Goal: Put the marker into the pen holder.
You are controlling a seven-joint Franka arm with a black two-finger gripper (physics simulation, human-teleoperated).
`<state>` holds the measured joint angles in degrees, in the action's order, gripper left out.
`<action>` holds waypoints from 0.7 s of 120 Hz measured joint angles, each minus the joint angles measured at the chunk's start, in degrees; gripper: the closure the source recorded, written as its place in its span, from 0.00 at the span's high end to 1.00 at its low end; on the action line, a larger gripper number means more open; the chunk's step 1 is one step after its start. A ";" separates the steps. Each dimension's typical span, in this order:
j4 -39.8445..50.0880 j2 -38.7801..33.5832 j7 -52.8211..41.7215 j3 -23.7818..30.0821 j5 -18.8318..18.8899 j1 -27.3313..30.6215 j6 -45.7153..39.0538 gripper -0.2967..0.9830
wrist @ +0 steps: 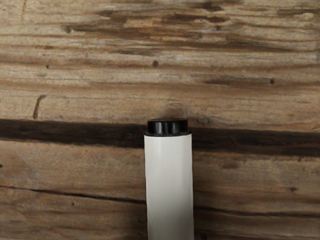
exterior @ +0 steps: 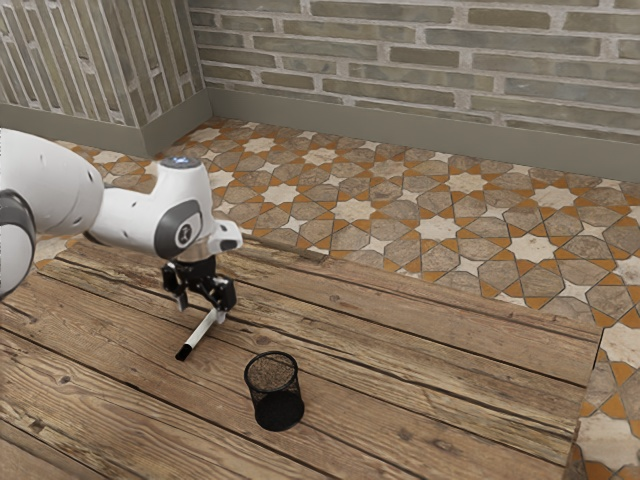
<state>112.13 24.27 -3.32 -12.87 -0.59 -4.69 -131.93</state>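
Plainly, the pincer (exterior: pixel 204 304) stands wide, its 2 fingers (exterior: pixel 227 294) well apart and clenched on nothing; the white marker (exterior: pixel 202 334) lies beneath it, black end toward 7 or 8 o'clock in the exterior view; whether 1 finger touches it, I can't tell; the mesh pen holder (exterior: pixel 279 408) stands upright on the counter (exterior: pixel 400 400), at the pincer's 5 o'clock.

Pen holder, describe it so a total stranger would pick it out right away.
In the exterior view, find the wooden planks in front of the patterned tile floor. On them, toward the bottom edge, stands the pen holder. It's a round black mesh cup, while its neighbour, the marker, is slim and white with a black end.
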 joint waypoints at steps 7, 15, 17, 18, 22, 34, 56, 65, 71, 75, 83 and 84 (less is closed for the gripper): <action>-0.09 0.21 -0.16 0.19 -0.39 -0.03 0.23 0.73; -0.08 0.34 -0.33 0.33 -0.71 -0.05 0.44 0.69; -0.07 0.36 -0.37 0.37 -0.77 -0.05 0.48 0.67; -0.07 0.36 -0.39 0.39 -0.80 -0.05 0.50 0.66; -0.10 0.38 -0.46 0.43 -0.89 -0.06 0.57 0.64; -0.13 0.45 -0.69 0.48 -1.02 -0.06 0.73 0.57; -0.14 0.42 -1.02 0.50 -1.07 -0.06 0.88 0.49; -0.14 0.45 -1.13 0.49 -1.08 -0.06 0.91 0.46; -0.14 0.47 -1.20 0.51 -1.08 -0.06 0.92 0.45; -0.14 0.52 -1.24 0.50 -1.08 -0.06 0.93 0.44; -0.19 0.74 -1.32 0.55 -1.12 -0.06 0.92 0.43; -0.20 0.77 -1.33 0.55 -1.12 -0.06 0.92 0.43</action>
<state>111.93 25.04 -4.65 -12.32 -1.71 -4.75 -131.01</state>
